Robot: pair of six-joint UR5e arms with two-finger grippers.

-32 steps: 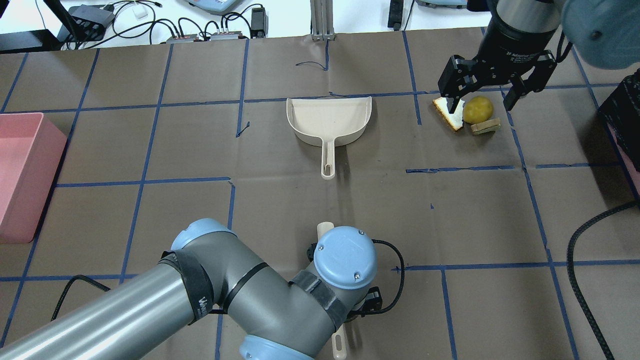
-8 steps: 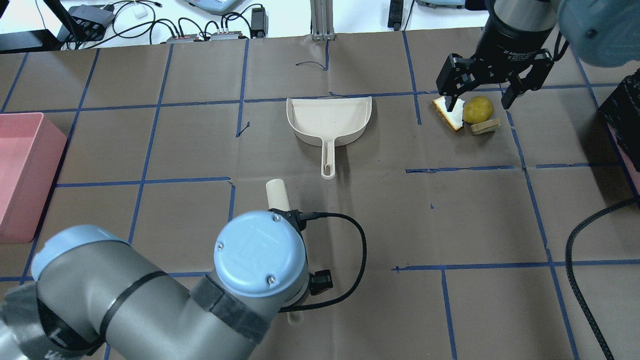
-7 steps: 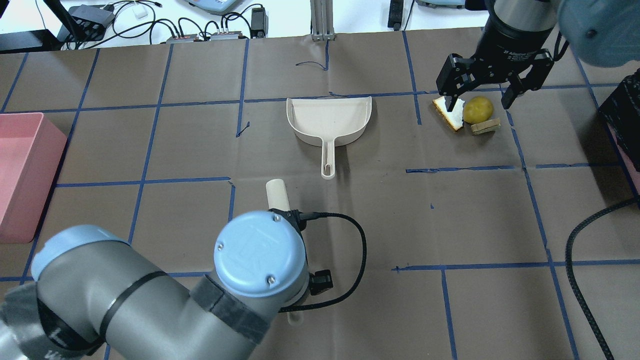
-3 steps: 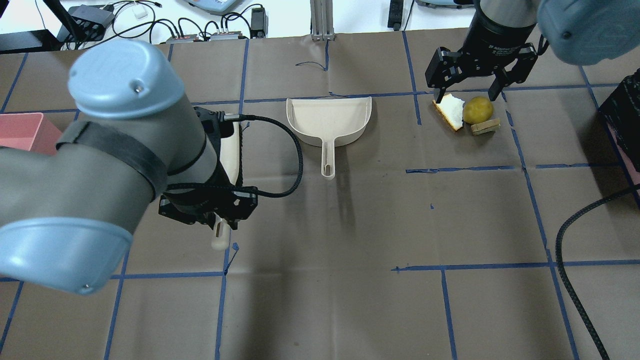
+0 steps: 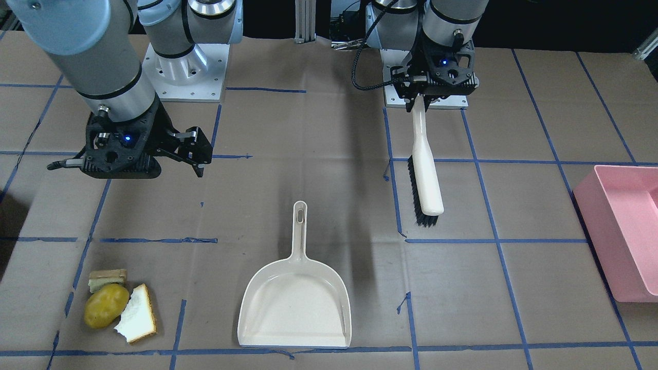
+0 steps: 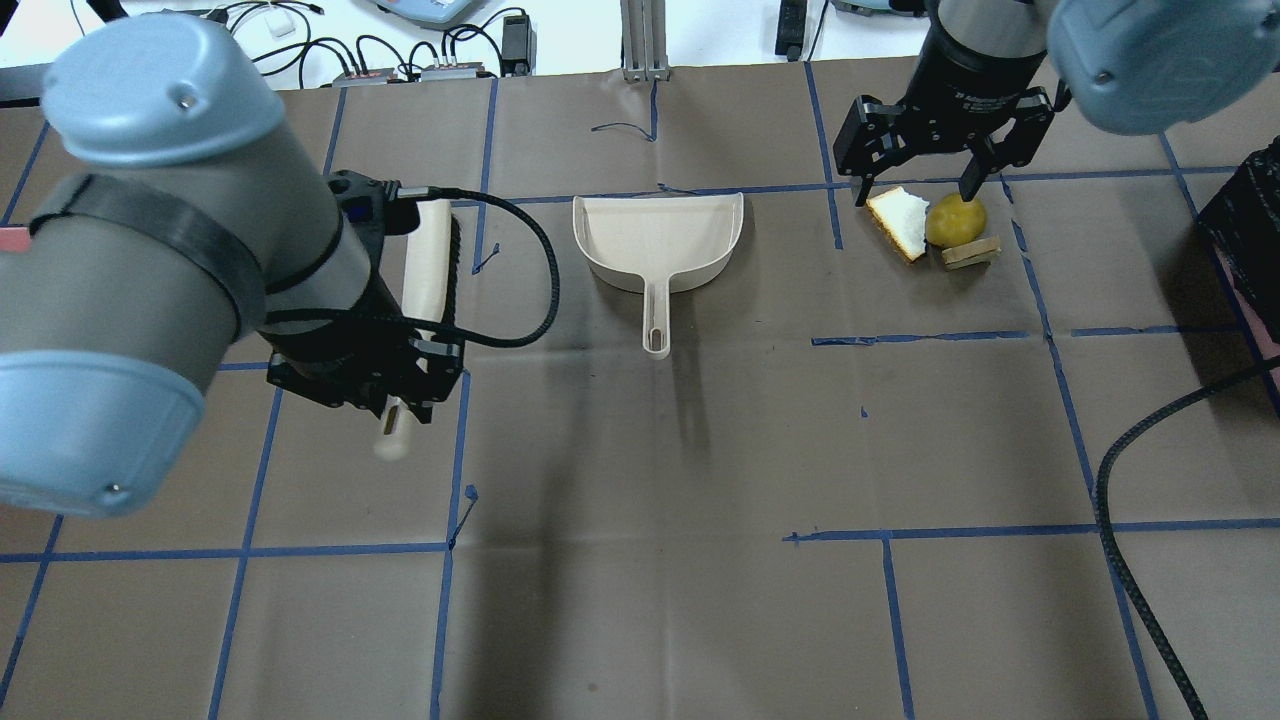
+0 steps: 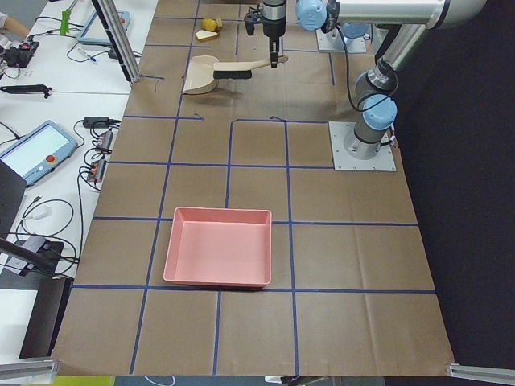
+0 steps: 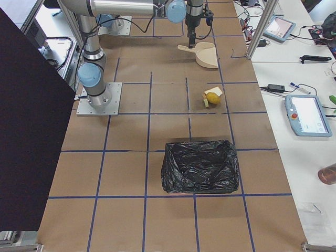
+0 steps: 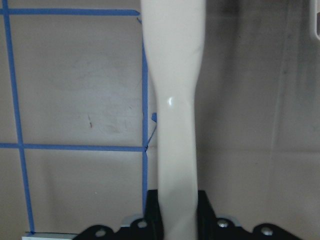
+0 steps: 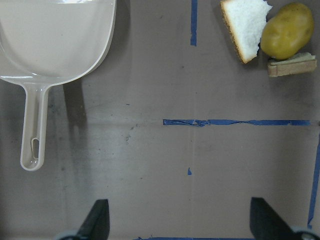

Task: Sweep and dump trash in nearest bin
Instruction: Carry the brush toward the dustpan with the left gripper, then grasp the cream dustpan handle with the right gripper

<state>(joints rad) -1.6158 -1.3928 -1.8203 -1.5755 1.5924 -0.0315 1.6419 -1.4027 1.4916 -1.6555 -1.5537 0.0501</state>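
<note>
The trash lies in a tight cluster at the far right: a yellow-brown potato, a bitten bread slice and a sandwich chunk. They also show close up as potato, bread and chunk. My right gripper hovers open on the near side of them, to their left, holding nothing. A cream dustpan lies flat mid-table, handle toward me. My left gripper is shut on the handle of a cream brush with black bristles, held above the table left of the dustpan.
A pink bin stands at the table's left end. A bin lined with a black bag stands at the right end, close to the food. Cables and devices lie beyond the far edge. Blue tape lines grid the brown table cover.
My left arm has swung from the near centre to the left and farther out, carrying the brush. My right gripper has shifted slightly left and back, off the bread slice.
</note>
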